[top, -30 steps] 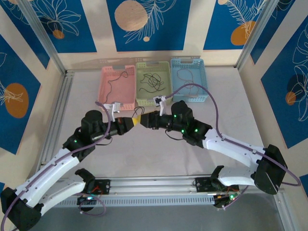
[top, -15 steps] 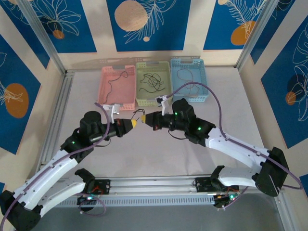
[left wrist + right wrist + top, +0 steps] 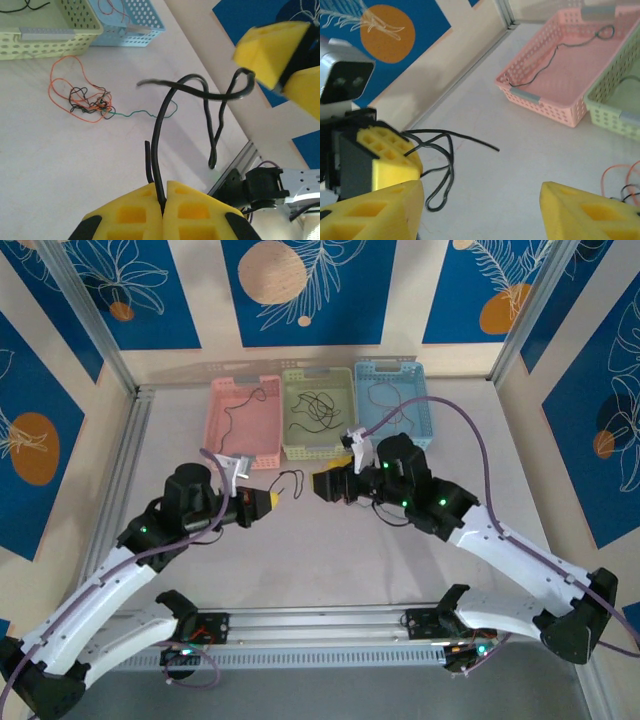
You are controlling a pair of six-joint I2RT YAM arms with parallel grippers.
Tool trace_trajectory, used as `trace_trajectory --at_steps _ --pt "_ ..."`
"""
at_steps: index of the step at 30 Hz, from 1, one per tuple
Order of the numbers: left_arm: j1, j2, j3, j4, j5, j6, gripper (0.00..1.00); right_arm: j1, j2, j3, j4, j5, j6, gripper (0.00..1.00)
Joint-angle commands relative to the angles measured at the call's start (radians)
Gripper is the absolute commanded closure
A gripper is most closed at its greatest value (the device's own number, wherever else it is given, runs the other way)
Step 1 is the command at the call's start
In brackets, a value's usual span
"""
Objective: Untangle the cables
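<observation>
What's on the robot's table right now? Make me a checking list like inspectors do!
Surface: pale table, smooth.
Job's things: black wire lifted off the table; tangle of orange, black and green wires lying on it; loose wires in the pink basket, green basket and blue basket.
Clutter: nothing seen.
Claws: left claw shut on the black wire; right claw open, holding nothing.
Cables: purple cable arching over the right arm.
Surroundings: blue wall with leaf pictures.
</observation>
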Motion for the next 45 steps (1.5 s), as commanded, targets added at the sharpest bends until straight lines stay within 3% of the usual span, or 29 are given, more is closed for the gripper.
trace_trajectory --at_steps 1,4,10,16,19,23,27,33,39,45 --pt "0.004 0.019 0.096 -0.168 -0.037 0.144 1.00 0.010 0.003 0.103 -0.132 -0.059 -0.200 0.36" --pt "0.004 0.053 0.145 -0.252 -0.045 0.202 1.00 0.075 0.070 0.186 -0.221 -0.023 -0.309 0.35" --pt "0.003 0.081 0.194 -0.330 -0.034 0.245 1.00 0.188 0.228 0.299 -0.261 0.185 -0.522 0.33" --pt "0.002 0.075 0.188 -0.342 -0.028 0.252 1.00 0.203 0.342 0.370 -0.252 0.274 -0.577 0.35" --pt "0.002 0.068 0.175 -0.335 -0.024 0.249 1.00 0.201 0.344 0.358 -0.222 0.252 -0.563 0.47" --pt "0.002 0.061 0.158 -0.329 -0.025 0.246 1.00 0.199 0.330 0.328 -0.182 0.198 -0.522 0.76" --pt "0.001 0.050 0.140 -0.328 -0.030 0.246 1.00 0.191 0.324 0.316 -0.177 0.193 -0.477 0.96" --pt "0.001 0.000 0.078 -0.301 -0.064 0.204 1.00 0.098 0.225 0.200 -0.037 0.198 -0.223 1.00" --pt "-0.001 -0.094 -0.018 -0.239 -0.047 0.119 1.00 -0.086 0.109 0.018 0.126 0.144 0.172 1.00" --pt "-0.002 -0.205 -0.116 -0.169 -0.051 0.009 1.00 -0.223 0.007 -0.183 0.227 0.230 0.598 1.00"
